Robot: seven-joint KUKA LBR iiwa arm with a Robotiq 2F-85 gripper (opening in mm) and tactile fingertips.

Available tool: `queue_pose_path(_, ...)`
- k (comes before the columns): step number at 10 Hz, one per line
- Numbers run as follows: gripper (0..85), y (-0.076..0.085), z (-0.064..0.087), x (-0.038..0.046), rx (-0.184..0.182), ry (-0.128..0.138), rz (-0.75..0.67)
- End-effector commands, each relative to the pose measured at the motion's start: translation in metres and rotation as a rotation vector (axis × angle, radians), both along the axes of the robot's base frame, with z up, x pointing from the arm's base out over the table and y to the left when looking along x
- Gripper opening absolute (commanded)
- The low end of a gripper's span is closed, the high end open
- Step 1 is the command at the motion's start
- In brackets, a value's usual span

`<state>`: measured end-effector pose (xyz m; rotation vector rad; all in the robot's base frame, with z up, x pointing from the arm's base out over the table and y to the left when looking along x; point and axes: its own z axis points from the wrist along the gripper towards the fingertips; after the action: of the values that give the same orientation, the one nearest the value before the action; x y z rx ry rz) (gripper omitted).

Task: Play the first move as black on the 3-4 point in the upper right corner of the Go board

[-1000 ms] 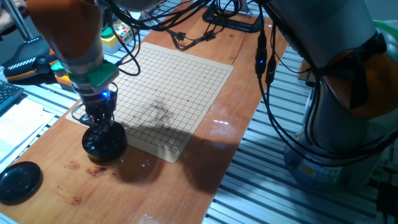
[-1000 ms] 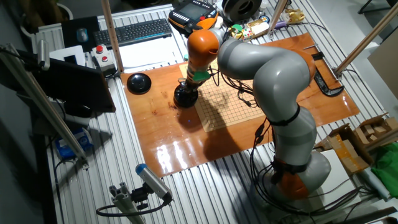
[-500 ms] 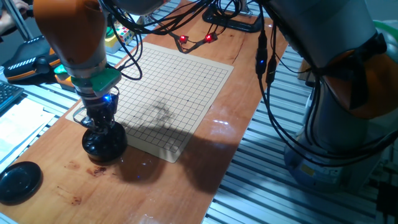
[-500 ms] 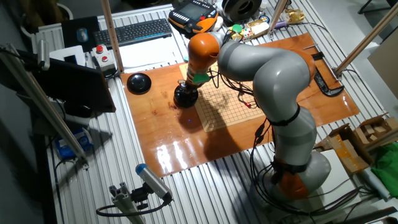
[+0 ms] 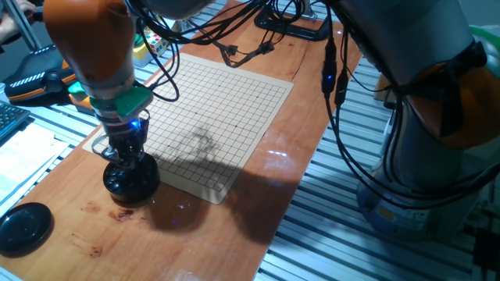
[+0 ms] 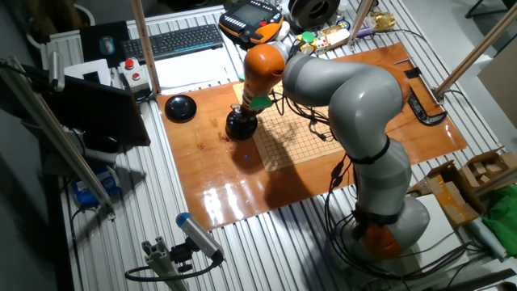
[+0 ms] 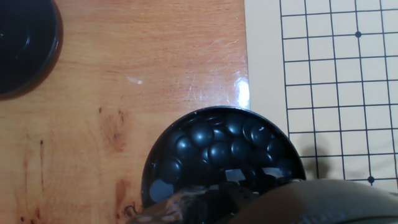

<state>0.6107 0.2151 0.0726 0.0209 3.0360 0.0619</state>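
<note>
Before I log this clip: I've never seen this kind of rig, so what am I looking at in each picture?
A grey and orange robot arm stands at a wooden table. Two pictures come from fixed cameras on different sides; the third comes from a camera on the hand, looking down. On the table lie a gridded Go board, a black bowl of stones beside it, and a black lid farther off. The gripper sits low over the bowl. Its fingertips are hidden, so whether it holds a stone cannot be told.
</note>
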Motion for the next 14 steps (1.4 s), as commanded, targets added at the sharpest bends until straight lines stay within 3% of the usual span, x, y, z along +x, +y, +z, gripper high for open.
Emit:
queue_pose_path(1, 25.3, 0.0003, -0.0014, 0.0002, 0.0, -0.004, 0.0)
queue_pose_path(14, 28.3, 0.0035, -0.0045, 0.0035, -0.014, -0.021, -0.002)
